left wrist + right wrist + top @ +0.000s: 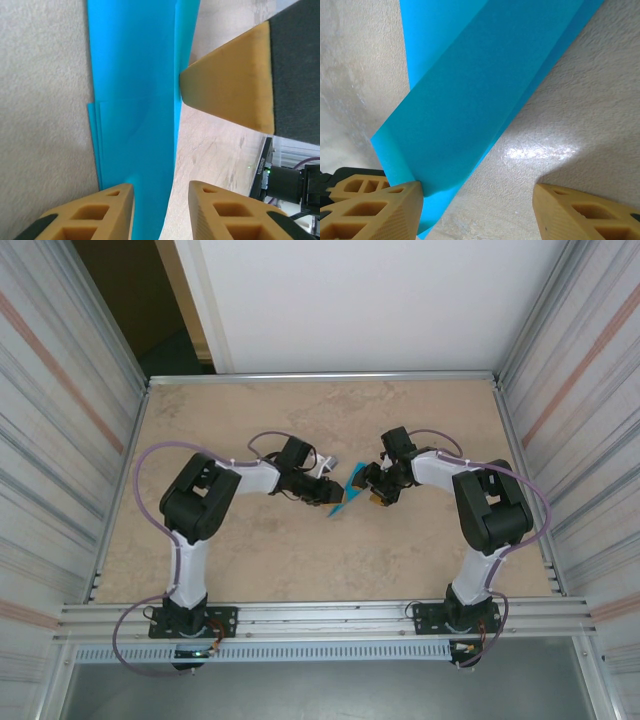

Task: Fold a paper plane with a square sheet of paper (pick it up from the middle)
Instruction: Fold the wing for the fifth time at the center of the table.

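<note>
Left arm (200,502) and right arm (490,505) are both elbow-bent, reaching inward, wrists pitched down, facing each other at centre. Left claw (160,192): jaws parted, narrow gap. Right claw (477,186): jaws spread wide, much wider than the left. They're nearly tip to tip.

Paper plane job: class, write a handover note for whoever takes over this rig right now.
Left gripper: jaws apart astride the folded teal paper, not clamped.
Right gripper: jaws wide open, one finger against the paper's edge.
Paper is in the middle of the table, between both grippers.
Done: sheet creased into a narrow layered strip.
Left: remaining folds; whether wings are formed is unclear.
</note>
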### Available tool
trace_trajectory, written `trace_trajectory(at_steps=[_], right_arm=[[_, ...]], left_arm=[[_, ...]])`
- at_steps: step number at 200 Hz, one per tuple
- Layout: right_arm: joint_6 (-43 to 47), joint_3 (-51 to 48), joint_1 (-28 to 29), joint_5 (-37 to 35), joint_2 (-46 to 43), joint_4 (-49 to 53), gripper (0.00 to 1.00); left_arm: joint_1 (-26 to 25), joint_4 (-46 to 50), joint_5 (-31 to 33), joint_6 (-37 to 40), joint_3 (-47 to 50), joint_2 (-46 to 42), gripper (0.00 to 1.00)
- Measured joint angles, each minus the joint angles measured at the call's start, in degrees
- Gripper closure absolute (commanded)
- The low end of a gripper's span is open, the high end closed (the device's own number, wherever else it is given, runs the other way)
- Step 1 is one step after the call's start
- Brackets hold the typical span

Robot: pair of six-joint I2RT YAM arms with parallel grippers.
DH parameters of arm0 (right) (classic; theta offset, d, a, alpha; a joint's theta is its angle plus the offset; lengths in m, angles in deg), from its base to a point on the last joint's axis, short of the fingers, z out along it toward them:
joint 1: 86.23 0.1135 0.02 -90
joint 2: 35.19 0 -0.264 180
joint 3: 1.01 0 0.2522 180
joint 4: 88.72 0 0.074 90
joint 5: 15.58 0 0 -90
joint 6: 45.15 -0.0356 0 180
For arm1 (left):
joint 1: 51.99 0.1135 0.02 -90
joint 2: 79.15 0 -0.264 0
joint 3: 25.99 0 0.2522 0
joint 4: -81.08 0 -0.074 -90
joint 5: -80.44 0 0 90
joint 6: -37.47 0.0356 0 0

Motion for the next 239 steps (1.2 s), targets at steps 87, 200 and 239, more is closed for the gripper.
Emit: trace_trajectory(at_steps=[87,200,239], right_arm=[[0.02,0.5,0.28,-0.5,0.2,0.7,0.4],[0.0,1.22,0.33,-0.61,0.87,1.55,0.4],[0.0,1.99,0.33,-0.61,1.55,2.54,0.4]], left_arm=[[-2.71,2.84,10.69,3.58,1.14,-3.74,0.49],[-4.98,8.9,17.22,6.82,-3.06,-2.38,0.58],[-4.52,8.96,17.18,7.34,-3.06,-1.88,0.69]])
